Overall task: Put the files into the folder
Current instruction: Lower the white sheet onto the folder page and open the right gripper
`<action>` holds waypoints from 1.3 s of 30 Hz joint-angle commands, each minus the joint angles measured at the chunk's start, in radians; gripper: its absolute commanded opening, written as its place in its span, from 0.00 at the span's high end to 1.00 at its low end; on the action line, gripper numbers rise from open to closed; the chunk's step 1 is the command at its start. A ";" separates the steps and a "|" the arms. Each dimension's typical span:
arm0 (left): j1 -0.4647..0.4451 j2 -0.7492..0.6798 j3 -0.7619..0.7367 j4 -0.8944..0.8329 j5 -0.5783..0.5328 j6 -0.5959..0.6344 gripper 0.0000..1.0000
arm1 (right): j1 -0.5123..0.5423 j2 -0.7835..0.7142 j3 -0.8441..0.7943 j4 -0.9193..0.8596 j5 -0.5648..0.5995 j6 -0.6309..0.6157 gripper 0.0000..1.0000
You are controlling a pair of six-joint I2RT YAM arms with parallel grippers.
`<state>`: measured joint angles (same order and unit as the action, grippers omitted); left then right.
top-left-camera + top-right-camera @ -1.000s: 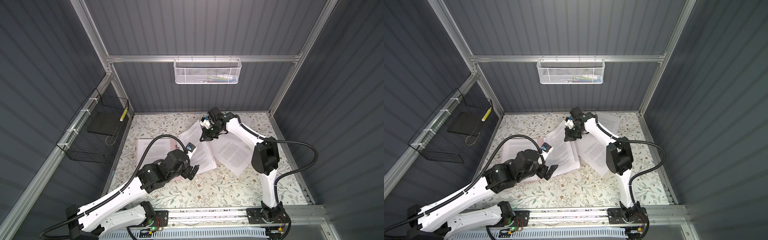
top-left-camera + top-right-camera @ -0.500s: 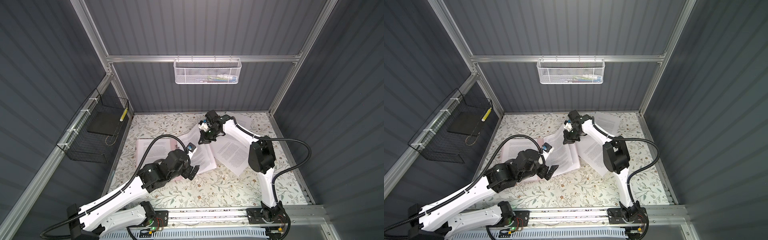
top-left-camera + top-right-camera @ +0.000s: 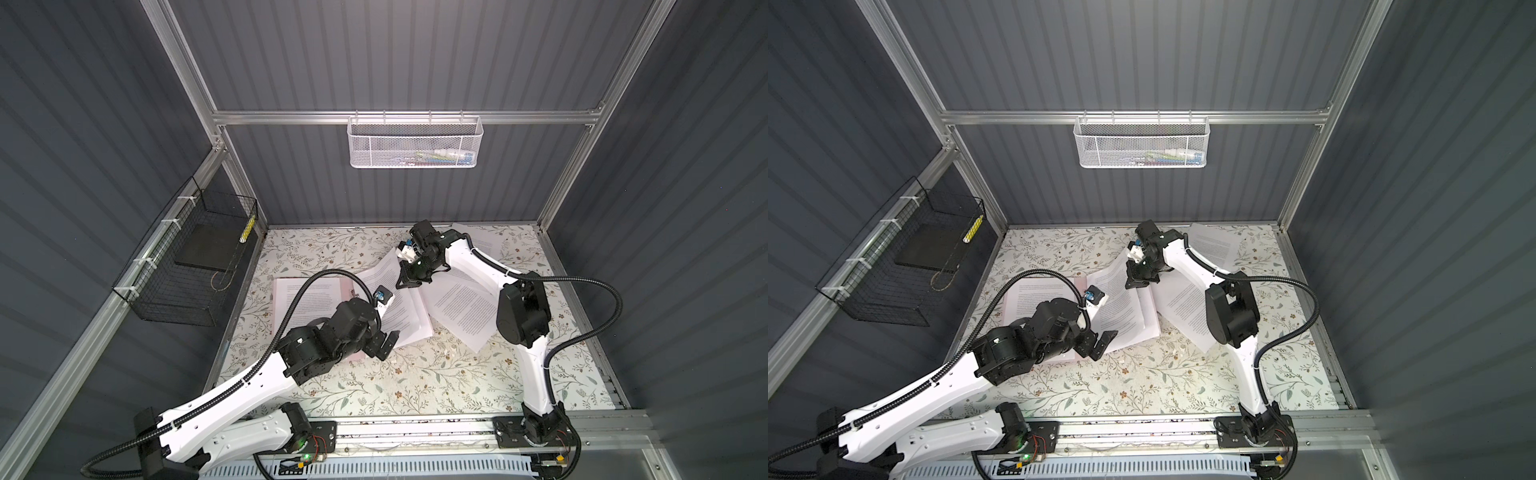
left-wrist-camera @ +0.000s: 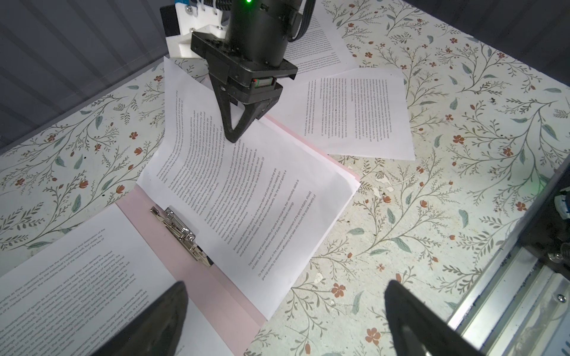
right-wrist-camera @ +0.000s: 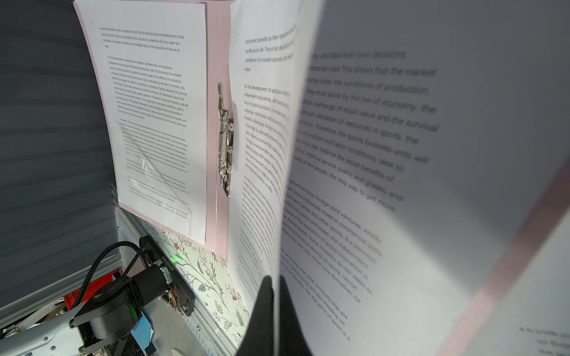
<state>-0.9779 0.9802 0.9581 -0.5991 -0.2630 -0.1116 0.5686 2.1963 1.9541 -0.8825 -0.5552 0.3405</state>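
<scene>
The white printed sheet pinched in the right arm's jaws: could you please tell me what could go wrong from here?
The white printed sheet is pinched at one spot and bows; it may crease or slip.
The stacked sheets overhang the pale pink folder, skewed; closing it could bend them.

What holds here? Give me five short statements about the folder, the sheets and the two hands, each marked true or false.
1. The folder lies open on the table. True.
2. The right hand is shut on a printed sheet. True.
3. The left hand grips the silver clip. False: it is open and empty.
4. Every sheet is inside the folder. False: two loose sheets lie on the table beside it.
5. The white mesh basket stands on the table. False: it hangs from the back wall's rail.
</scene>
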 commanded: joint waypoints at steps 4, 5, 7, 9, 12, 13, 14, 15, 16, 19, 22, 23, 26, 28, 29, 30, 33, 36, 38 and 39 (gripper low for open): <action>0.009 0.006 0.025 -0.004 0.019 0.008 0.00 | 0.009 0.013 -0.002 0.001 -0.017 0.006 1.00; 0.010 0.005 0.026 -0.005 0.020 0.009 0.00 | 0.009 0.013 -0.002 0.002 -0.016 0.006 1.00; 0.010 0.010 0.026 -0.005 0.021 0.008 0.00 | 0.008 0.013 -0.002 0.003 -0.015 0.006 0.99; 0.010 0.011 0.026 -0.005 0.022 0.009 0.00 | 0.008 0.013 -0.003 0.002 -0.014 0.008 0.95; 0.011 0.011 0.028 -0.006 0.022 0.009 0.00 | 0.008 0.010 -0.002 0.002 -0.012 0.008 0.87; 0.011 0.011 0.027 -0.006 0.025 0.009 0.00 | 0.007 0.008 -0.001 0.001 -0.010 0.009 0.85; 0.011 0.011 0.027 -0.005 0.024 0.008 0.00 | 0.007 0.006 -0.001 -0.001 -0.006 0.009 0.82; 0.011 0.011 0.028 -0.007 0.024 0.008 0.00 | 0.008 0.003 -0.001 -0.002 -0.001 0.009 0.79; 0.012 0.011 0.028 -0.007 0.024 0.009 0.00 | 0.007 0.002 -0.002 -0.004 0.004 0.009 0.77; 0.011 0.011 0.028 -0.007 0.026 0.009 0.00 | 0.005 -0.007 -0.003 -0.004 0.015 0.011 0.68; 0.011 0.012 0.029 -0.007 0.029 0.009 0.00 | 0.004 -0.016 -0.004 -0.008 0.031 0.011 0.61; 0.012 0.014 0.028 -0.007 0.028 0.009 0.00 | 0.004 -0.020 -0.004 -0.011 0.037 0.009 0.59; 0.013 0.013 0.028 -0.007 0.030 0.009 0.00 | -0.002 -0.040 -0.016 -0.011 0.063 0.013 0.54; 0.013 0.013 0.028 -0.007 0.031 0.009 0.00 | -0.007 -0.059 -0.028 -0.004 0.077 0.014 0.51; 0.013 0.014 0.028 -0.007 0.032 0.009 0.00 | -0.009 -0.070 -0.035 -0.001 0.086 0.014 0.50; 0.013 0.015 0.027 -0.007 0.032 0.009 0.00 | -0.012 -0.084 -0.041 -0.001 0.095 0.014 0.48; 0.012 0.018 0.027 -0.007 0.035 0.009 0.00 | -0.029 -0.126 -0.072 0.018 0.113 0.018 0.42; 0.013 0.020 0.028 -0.007 0.036 0.009 0.00 | -0.057 -0.170 -0.098 0.015 0.128 0.010 0.37; 0.012 0.022 0.028 -0.008 0.036 0.009 0.00 | -0.088 -0.220 -0.139 0.021 0.152 0.000 0.34; 0.012 0.023 0.028 -0.008 0.037 0.009 0.00 | -0.112 -0.254 -0.171 0.028 0.163 -0.004 0.32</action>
<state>-0.9733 0.9993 0.9585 -0.5991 -0.2409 -0.1116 0.5076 2.0098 1.8324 -0.8539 -0.4397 0.3534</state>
